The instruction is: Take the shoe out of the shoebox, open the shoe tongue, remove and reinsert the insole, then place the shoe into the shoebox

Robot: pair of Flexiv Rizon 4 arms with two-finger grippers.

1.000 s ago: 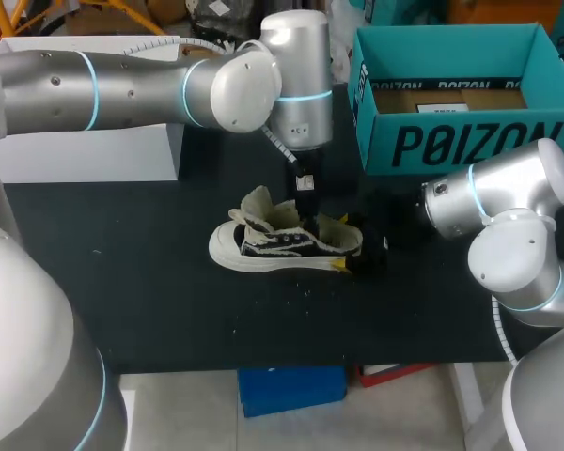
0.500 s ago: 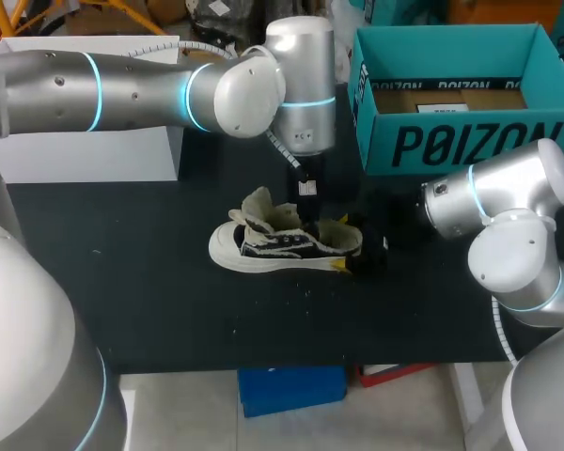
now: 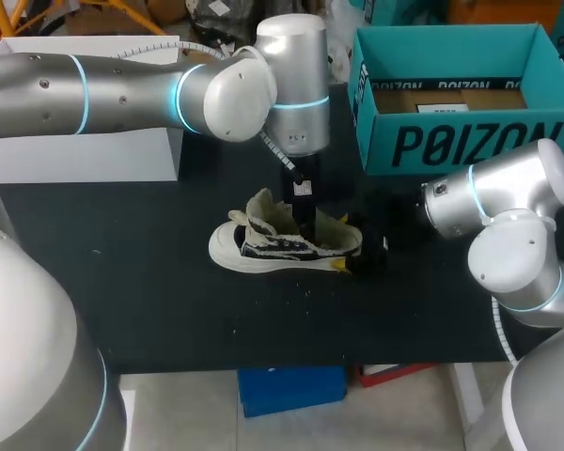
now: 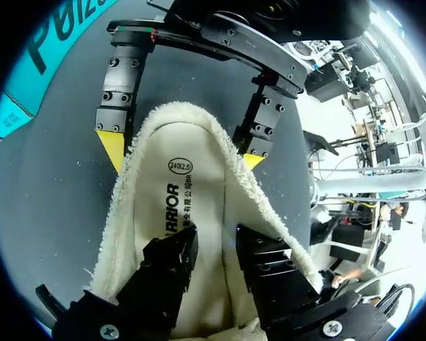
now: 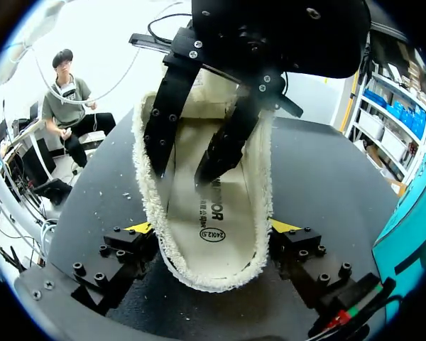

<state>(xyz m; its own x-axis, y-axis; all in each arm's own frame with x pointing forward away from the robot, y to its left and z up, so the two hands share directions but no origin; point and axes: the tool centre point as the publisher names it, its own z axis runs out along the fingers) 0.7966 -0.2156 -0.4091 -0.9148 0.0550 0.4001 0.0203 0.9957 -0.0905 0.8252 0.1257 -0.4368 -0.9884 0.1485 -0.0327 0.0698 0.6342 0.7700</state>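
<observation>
The shoe (image 3: 273, 246) lies on the table (image 3: 150, 282) in front of the shoebox (image 3: 451, 141). Its long side runs along the box's front wall, with the toe away from my right arm. My right gripper (image 5: 211, 229) squeezes the heel from both sides. My left gripper (image 4: 216, 259) is down on the insole (image 4: 188, 213), fingers a little apart, holding nothing.

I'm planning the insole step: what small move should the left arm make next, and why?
Probably close the open fingers of the left gripper to pinch the smooth cream insole and lift. They rest apart on it inside the black-and-white shoe, which the right gripper clamps steady.
</observation>
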